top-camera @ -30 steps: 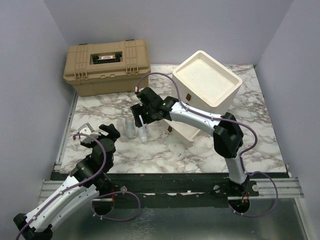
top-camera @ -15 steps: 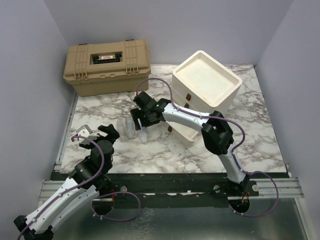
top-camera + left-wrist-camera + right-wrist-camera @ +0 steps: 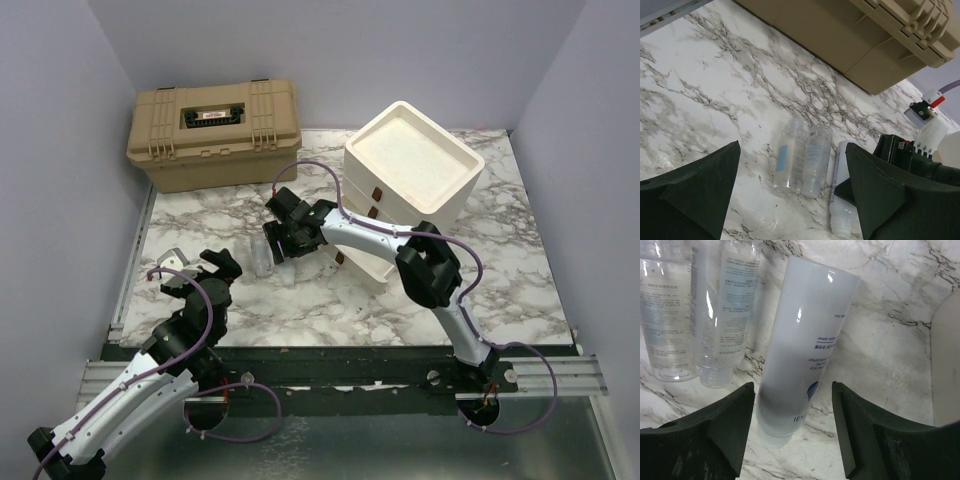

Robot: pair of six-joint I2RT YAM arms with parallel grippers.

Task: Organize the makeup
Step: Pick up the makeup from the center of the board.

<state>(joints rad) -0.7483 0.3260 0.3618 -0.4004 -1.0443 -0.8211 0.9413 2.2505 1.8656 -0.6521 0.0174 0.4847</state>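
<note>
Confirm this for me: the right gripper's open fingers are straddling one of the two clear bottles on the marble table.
Wrong in one respect. The right wrist view shows the right gripper, fingers open, straddling the white tube, not one of the clear bottles, which sit beside it on the marble table.

white tube (image 3: 802,330), clear bottles (image 3: 730,300), txt unreadable

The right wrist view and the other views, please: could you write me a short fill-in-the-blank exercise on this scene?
The right gripper straddles the lying whitish bottle with its jaws ____. Beside that bottle lie ____ clear bottles. The tan toolbox at the back has its lid ____. The left gripper holds ____.
Missing words: open; two; closed; nothing.
</note>
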